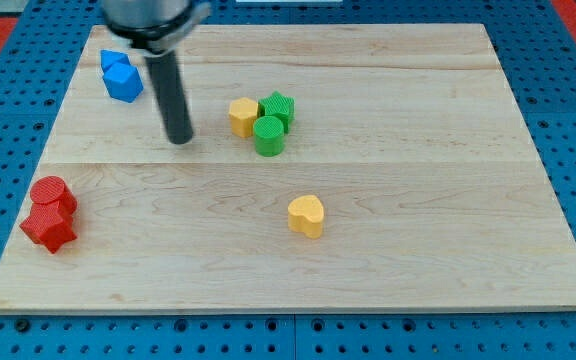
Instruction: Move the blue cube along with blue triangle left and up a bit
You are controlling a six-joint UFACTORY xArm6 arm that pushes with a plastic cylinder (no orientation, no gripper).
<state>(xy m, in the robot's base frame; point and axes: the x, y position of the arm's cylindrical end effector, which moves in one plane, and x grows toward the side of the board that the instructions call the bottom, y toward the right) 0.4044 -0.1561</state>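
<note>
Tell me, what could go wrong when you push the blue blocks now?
1. The blue cube and blue triangle already sit near the board's top-left edge, so a long push could slide them off.
2. My tip is to their lower right; an off-centre push might split the pair.

Bright even light, soft short shadows beside blocks, rod's top blurred, wooden board [388, 230] sharp, no glare

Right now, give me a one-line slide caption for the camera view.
My tip rests right of and below the touching blue cube and blue triangle near the board's top-left corner.
</note>
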